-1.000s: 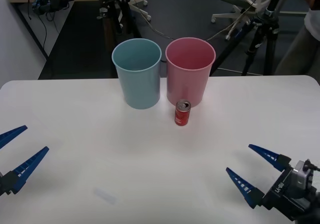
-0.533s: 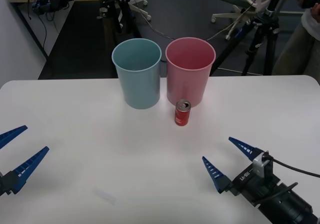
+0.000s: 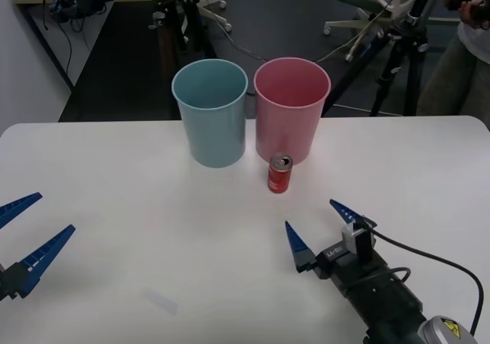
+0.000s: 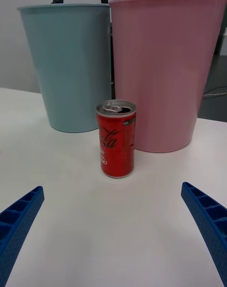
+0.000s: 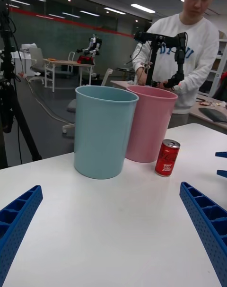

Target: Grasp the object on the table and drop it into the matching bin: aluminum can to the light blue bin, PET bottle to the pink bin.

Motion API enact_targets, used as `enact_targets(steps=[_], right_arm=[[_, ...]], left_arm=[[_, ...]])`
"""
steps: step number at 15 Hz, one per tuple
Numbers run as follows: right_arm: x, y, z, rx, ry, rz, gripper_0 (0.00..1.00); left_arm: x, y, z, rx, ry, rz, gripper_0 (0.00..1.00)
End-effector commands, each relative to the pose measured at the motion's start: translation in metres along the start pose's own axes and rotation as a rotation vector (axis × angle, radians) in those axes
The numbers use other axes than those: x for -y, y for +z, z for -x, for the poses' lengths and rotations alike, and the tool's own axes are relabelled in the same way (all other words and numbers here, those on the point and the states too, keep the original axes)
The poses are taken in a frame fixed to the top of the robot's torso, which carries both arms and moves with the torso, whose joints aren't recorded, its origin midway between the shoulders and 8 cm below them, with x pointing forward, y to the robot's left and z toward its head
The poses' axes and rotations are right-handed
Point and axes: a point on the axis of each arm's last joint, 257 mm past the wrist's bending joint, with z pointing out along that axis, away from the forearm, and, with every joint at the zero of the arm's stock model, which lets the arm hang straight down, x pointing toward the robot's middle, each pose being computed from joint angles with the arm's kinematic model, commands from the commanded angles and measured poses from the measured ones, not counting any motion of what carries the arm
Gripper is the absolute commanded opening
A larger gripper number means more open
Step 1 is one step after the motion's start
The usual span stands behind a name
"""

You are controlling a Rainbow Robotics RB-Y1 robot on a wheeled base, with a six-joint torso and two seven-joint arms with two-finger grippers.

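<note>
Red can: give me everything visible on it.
The small red aluminum drink can has a silver top with its pull-tab opening showing and white script on its side. It stands upright on the large white smooth table, just in front of the tall pink plastic bin, apart from it. Nothing grips it; the open right hand is short of it.
</note>
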Motion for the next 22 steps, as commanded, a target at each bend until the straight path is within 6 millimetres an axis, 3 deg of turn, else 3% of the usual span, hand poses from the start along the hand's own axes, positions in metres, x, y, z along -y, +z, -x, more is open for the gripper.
enact_targets(steps=[1,5,13,17,22], right_arm=[[-0.012,0.025,-0.010,-0.010,0.034,0.017,1.00],[-0.020,0.052,-0.013,-0.007,0.029,0.023,1.00],[-0.015,0.087,-0.005,-0.016,-0.027,-0.004,1.00],[-0.014,0.095,-0.003,-0.022,-0.042,-0.013,1.00],[0.001,0.108,0.004,-0.040,-0.070,-0.069,1.00]], left_arm=[[0.000,0.000,0.000,0.000,0.000,0.000,1.00],[0.000,0.000,0.000,0.000,0.000,0.000,1.00],[0.000,0.000,0.000,0.000,0.000,0.000,1.00],[0.000,0.000,0.000,0.000,0.000,0.000,1.00],[0.000,0.000,0.000,0.000,0.000,0.000,1.00]])
